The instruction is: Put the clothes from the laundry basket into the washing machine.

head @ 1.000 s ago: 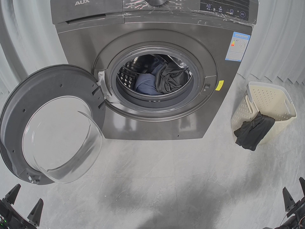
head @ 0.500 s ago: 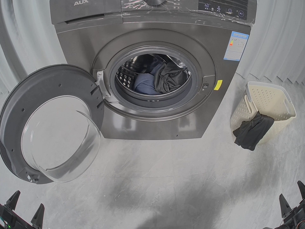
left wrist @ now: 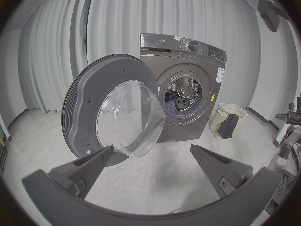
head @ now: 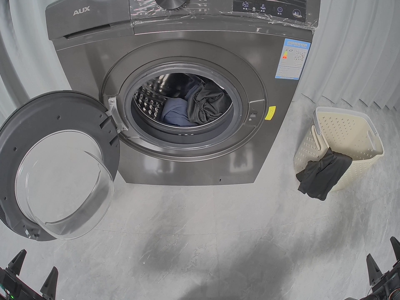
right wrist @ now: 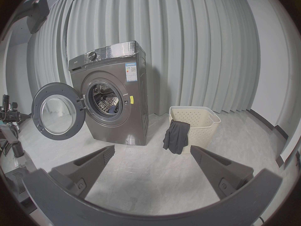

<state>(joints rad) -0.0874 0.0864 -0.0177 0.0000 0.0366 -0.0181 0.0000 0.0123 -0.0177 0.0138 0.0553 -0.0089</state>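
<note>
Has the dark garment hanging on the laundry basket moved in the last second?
No. The dark garment still hangs over the same front rim of the basket; both slid left together with the washing machine, so the camera turned.

1. This reads as a staged test room or studio, not a lived-in home: pale pleated curtains hang from ceiling to floor along the walls around me.
2. The washing machine stands alone on the open floor in front of those curtains, and clear plastic film is stretched over its control panel like a showroom unit.
3. The floor is bare grey stone-look tile.
4. To one side, a plain white wall meets the floor at a dark skirting.
5. A cream laundry basket with a dark garment draped over its rim gives the laundry-corner setting.
</note>
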